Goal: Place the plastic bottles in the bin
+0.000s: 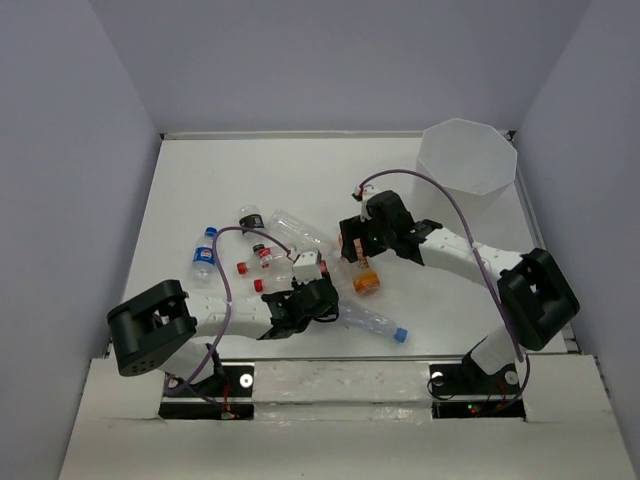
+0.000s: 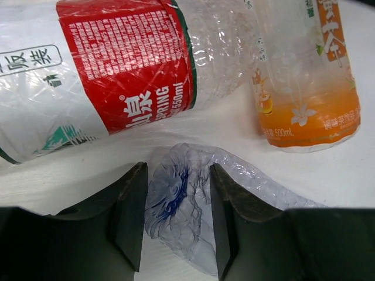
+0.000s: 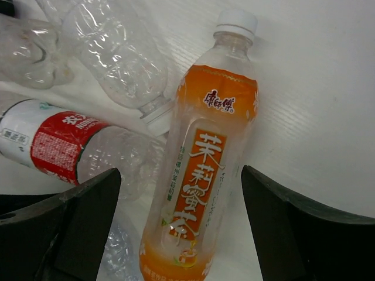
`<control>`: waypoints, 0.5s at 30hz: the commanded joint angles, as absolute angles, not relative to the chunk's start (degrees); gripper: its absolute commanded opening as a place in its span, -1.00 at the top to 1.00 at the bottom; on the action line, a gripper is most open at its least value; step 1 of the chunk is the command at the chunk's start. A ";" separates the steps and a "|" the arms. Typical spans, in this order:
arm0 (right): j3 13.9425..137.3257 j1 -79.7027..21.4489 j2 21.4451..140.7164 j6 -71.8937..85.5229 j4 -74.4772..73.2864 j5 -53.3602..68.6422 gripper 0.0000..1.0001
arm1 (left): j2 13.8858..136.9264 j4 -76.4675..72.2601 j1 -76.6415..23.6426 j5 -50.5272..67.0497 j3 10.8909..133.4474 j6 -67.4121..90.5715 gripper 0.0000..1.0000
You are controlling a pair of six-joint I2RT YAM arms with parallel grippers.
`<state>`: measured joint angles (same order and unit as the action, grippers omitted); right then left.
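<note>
The orange-label bottle (image 1: 366, 282) lies on the table mid-right; in the right wrist view (image 3: 202, 175) it lies between the wide-open fingers of my right gripper (image 3: 181, 228), which hovers over it without touching. My right gripper also shows in the top view (image 1: 352, 246). My left gripper (image 1: 318, 298) is closed on the base of a clear crumpled bottle (image 2: 179, 205) with a blue cap (image 1: 400, 335). A red-white label bottle (image 2: 123, 64) lies just beyond it. The bin (image 1: 467, 155) stands at the far right corner.
More bottles lie left of centre: a blue-capped one (image 1: 204, 255), two with red caps (image 1: 243, 268), and a clear one (image 1: 300, 232). White walls enclose the table on three sides. Purple cables loop over both arms.
</note>
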<state>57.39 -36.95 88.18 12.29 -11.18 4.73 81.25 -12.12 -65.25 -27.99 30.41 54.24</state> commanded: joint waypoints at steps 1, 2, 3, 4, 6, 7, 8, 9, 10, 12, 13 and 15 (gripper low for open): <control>59.76 -37.00 92.44 13.44 -8.26 3.26 -0.79 | 79.28 -13.18 -66.71 -32.08 29.00 54.14 0.24; 60.03 -37.00 93.16 13.62 -8.26 2.03 -0.79 | 78.76 -13.18 -67.14 -32.25 28.92 54.05 0.30; 60.29 -37.00 93.95 13.71 -8.26 1.50 -0.77 | 78.31 -13.18 -67.41 -32.43 28.48 54.05 0.31; 60.38 -37.00 94.74 13.62 -8.26 0.97 -0.77 | 77.96 -13.18 -67.59 -32.52 28.22 54.05 0.31; 60.82 -37.00 96.59 13.62 -8.26 -1.56 -0.75 | 76.48 -13.18 -68.11 -33.31 27.78 53.97 0.38; 60.99 -37.00 97.11 13.45 -8.26 -1.76 -0.75 | 76.03 -13.27 -68.46 -33.57 27.16 53.88 0.44; 61.52 -37.00 98.08 13.45 -8.26 -2.19 -0.73 | 75.16 -13.36 -68.55 -34.10 26.81 53.53 0.46; 61.96 -37.00 98.61 13.36 -8.26 -2.46 -0.71 | 74.71 -13.36 -68.55 -34.19 26.81 53.53 0.51; 62.14 -37.00 99.05 13.27 -8.26 -2.72 -0.68 | 74.27 -13.36 -68.64 -34.28 26.55 53.00 0.52; 62.66 -37.00 99.67 13.10 -8.26 -3.69 -0.54 | 72.78 -13.36 -68.64 -34.28 26.46 52.21 0.56; 62.84 -37.00 99.23 12.66 -8.17 -5.00 -0.33 | 72.25 -13.27 -68.64 -34.28 26.37 51.69 0.59; 62.67 -37.00 95.65 12.05 -7.74 -7.11 -0.06 | 69.89 -13.01 -68.64 -34.37 26.19 51.07 0.59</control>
